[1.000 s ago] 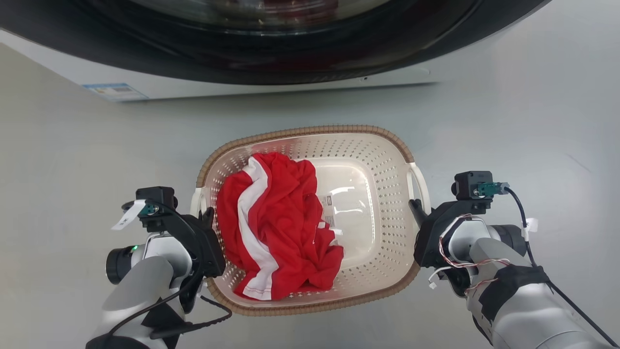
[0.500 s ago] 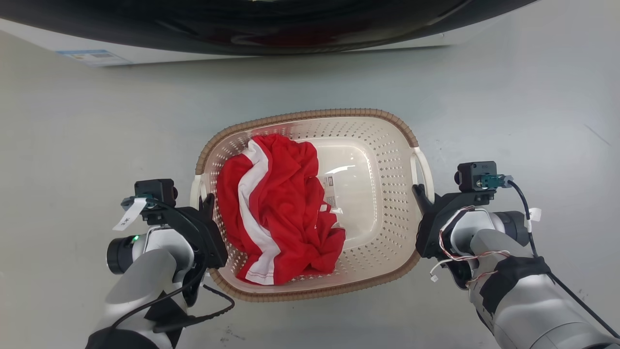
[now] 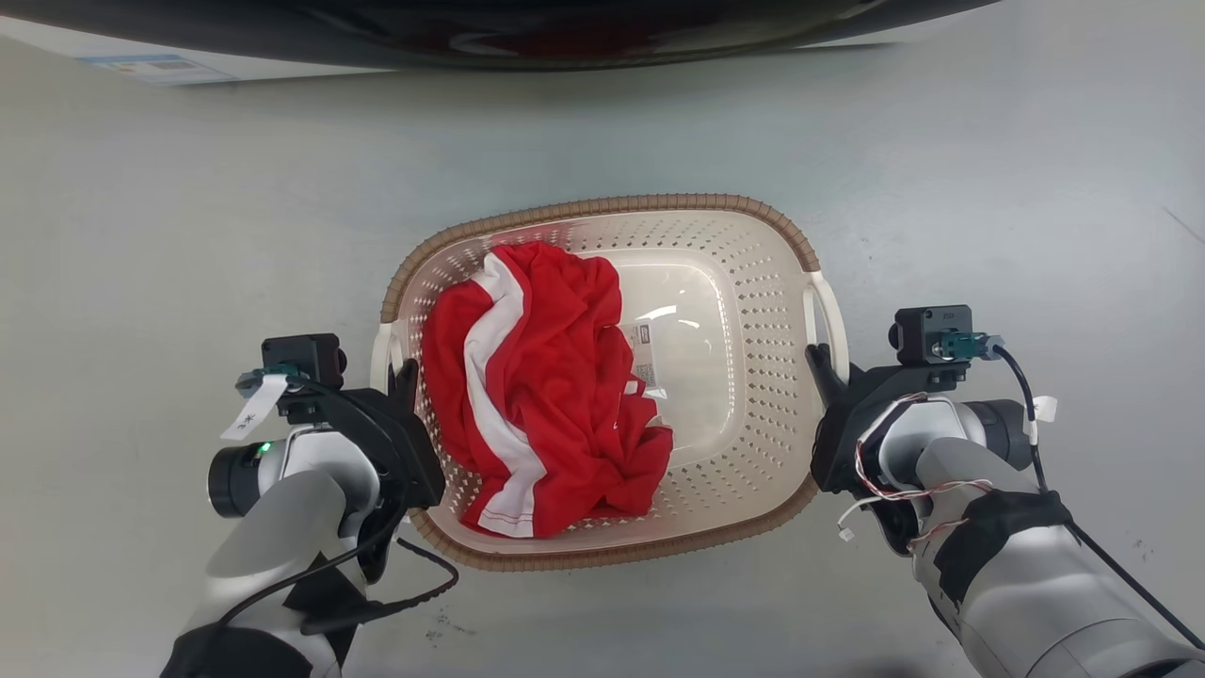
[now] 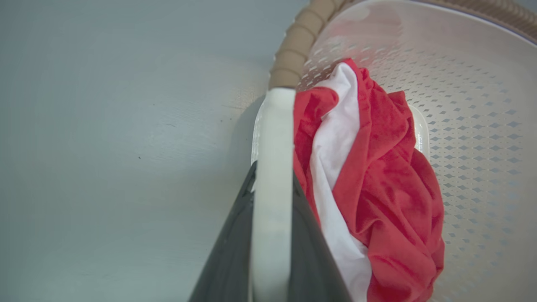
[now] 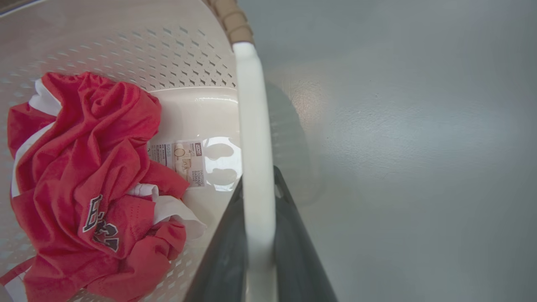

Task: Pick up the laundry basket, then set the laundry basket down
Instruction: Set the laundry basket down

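Laundry basket (image 3: 612, 203) lies before you, on or just over the floor (image 3: 151, 245); I cannot tell which. Your left claw (image 3: 407, 373) clamps its left handle (image 4: 272, 167), your right claw (image 3: 817, 363) the right handle (image 5: 254, 147): opposite grips should keep it level with the red shirt (image 3: 537, 395) inside.

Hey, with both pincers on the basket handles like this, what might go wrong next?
Two likely risks. The left pincer and right pincer each pinch only a thin white loop handle of the laundry basket, so a handle might slip or twist and tip it. The red shirt lies bunched toward the left side, so that side may dip if the arms move unevenly.
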### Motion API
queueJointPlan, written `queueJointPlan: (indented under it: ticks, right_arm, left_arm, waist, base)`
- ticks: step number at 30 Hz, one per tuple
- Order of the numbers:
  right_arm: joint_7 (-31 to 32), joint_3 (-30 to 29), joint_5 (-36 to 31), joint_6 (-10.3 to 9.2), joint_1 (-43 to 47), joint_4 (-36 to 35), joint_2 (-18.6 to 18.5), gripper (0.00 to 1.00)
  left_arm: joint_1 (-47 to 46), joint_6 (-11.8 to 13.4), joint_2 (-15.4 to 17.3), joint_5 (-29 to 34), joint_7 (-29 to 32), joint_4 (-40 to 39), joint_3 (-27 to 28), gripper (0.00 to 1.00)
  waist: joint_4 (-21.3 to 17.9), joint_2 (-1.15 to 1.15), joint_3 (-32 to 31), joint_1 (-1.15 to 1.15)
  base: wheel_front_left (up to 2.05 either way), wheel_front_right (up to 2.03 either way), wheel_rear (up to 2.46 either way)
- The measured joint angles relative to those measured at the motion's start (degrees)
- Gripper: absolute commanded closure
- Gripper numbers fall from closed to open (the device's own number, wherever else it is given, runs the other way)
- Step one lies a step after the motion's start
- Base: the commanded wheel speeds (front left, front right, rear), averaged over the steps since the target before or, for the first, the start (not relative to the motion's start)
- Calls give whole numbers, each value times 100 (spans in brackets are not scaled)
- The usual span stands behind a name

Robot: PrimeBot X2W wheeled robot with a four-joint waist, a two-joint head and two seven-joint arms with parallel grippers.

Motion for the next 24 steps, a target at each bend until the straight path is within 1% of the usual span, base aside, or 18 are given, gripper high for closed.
queueJointPlan:
  ticks: [13,14,15,16,17,24]
  right_arm:
    - [-30,46,68,-26,14,1,-8,100]
    - [-33,55,96,-25,19,-26,-16,99]
    - [-49,65,104,-25,24,-46,-21,57]
    - [-56,73,107,-25,28,-68,-24,11]
    - [-57,86,120,-25,31,-104,-36,0]
    - [-73,205,196,8,102,-204,-55,0]
  left_arm:
    - [-40,-3,-24,-1,5,55,-102,100]
    - [-44,-3,-24,-1,5,56,-112,100]
    - [-52,-3,-24,-1,5,58,-116,65]
    - [-62,-3,-23,-1,5,60,-123,27]
    - [-71,-10,-23,-1,5,60,-134,0]
    - [-110,-15,-37,0,-4,55,-181,0]
  waist:
    - [15,0,60,0]
    - [18,0,62,0]
    - [21,0,64,0]
    - [25,0,65,0]
    - [30,0,66,0]
    - [63,-1,54,0]
  base:
    - [0,0,0]
    - [0,0,0]
    - [0,0,0]
    - [0,0,0]
    - [0,0,0]
    - [0,0,0]
